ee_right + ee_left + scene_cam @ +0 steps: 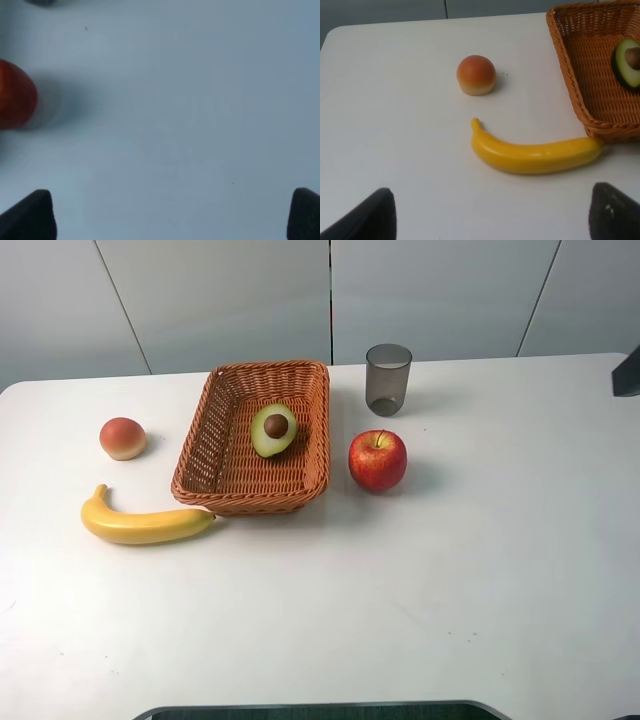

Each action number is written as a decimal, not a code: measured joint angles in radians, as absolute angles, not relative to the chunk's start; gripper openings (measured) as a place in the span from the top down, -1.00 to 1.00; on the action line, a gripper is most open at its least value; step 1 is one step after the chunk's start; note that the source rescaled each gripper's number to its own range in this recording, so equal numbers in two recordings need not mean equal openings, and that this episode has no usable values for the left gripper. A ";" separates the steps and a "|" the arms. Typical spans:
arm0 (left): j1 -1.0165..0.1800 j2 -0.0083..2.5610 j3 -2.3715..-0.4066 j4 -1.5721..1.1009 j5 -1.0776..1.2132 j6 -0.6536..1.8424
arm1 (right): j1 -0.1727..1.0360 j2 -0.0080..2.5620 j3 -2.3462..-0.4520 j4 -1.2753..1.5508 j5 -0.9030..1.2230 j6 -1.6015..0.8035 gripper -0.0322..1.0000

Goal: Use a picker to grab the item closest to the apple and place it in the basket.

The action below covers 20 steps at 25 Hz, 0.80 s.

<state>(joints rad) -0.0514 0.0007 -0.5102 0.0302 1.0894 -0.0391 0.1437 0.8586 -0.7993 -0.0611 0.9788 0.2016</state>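
A red apple (377, 460) stands on the white table just right of the woven basket (310, 430). In the basket lies a halved avocado (273, 429) with its brown pit up. A grey cup (388, 379) stands upright behind the apple. My left gripper (492, 216) is open above the table, near the banana (535, 156), with nothing between its fingers. My right gripper (170, 216) is open and empty over bare table, with the apple (15, 102) off to one side. Neither gripper's fingers show in the exterior view.
A yellow banana (145, 524) lies left of the basket, its tip touching the basket's front corner. A peach-coloured round fruit (122, 438) sits further back on the left. A dark piece of the right arm (627, 370) shows at the right edge.
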 joint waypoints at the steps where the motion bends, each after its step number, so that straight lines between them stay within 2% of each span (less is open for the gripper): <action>1: -0.051 0.001 -0.510 0.030 1.089 -0.039 | 0.144 0.815 -0.795 -0.061 1.008 0.200 -1.00; 10: -0.051 0.001 -0.510 0.030 1.089 -0.039 | 0.144 0.442 -0.757 -0.071 1.123 0.144 -1.00; 20: -0.051 0.001 -0.510 0.030 1.089 -0.039 | 0.144 0.194 -0.551 -0.047 1.134 0.117 -1.00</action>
